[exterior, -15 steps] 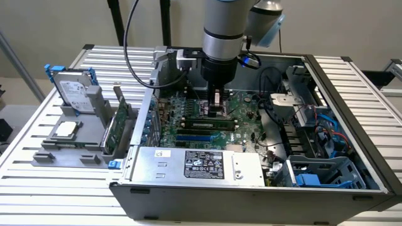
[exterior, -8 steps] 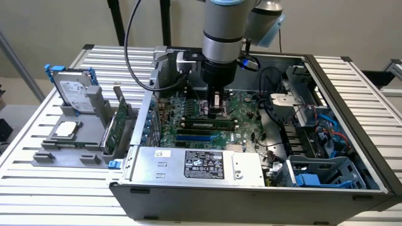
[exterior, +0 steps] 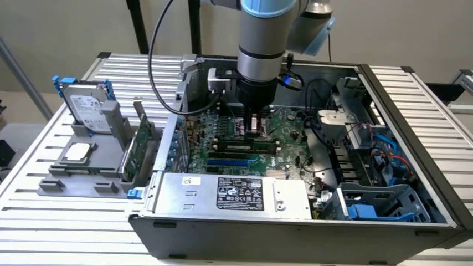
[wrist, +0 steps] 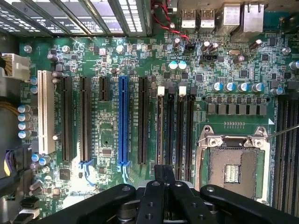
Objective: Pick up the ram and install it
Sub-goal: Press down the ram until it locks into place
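Hovering mid-frame over the board [exterior: 289, 145], your claw [exterior: 255, 128] looks pressed together, perhaps on the ram: light, stiff, fragile; grip its bare top edge.

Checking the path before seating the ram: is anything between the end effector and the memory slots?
Nothing visible does. The end effector hangs close above the motherboard at the memory slots, and no cable or card crosses them.

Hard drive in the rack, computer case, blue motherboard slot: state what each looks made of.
Hard drive: bare metal, silvery dull sheen, paper label on its face; blue rails look plastic.
Computer case: apparently painted sheet metal, matte dark grey with thin folded edges.
Blue slot: likely moulded plastic, uniform glossy colour.
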Robot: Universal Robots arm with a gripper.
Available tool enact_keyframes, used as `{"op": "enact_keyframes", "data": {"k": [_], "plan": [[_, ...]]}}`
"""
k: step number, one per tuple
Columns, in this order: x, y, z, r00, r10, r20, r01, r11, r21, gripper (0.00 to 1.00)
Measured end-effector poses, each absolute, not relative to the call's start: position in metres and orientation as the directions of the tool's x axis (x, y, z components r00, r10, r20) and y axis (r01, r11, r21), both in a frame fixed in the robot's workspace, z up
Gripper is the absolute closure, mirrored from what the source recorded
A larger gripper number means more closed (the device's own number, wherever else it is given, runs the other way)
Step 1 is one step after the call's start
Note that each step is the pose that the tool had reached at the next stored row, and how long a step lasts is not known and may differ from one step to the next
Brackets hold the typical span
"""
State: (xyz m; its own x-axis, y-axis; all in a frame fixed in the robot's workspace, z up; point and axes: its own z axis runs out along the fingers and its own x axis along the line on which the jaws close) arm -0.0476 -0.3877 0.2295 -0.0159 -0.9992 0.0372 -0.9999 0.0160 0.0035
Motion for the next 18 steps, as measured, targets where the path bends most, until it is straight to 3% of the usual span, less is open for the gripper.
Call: {"op": "enact_keyframes", "data": {"k": [5, 11, 18], "plan": [[-0.048, -0.388, 0.225, -0.016, -0.999, 0.032, -1.000, 0.016, 0.004, 1.00], [-0.048, -0.388, 0.246, -0.016, -0.999, 0.029, -1.000, 0.016, 0.004, 1.00], [-0.048, -0.388, 0.246, -0.016, -0.999, 0.029, -1.000, 0.016, 0.004, 1.00]]}}
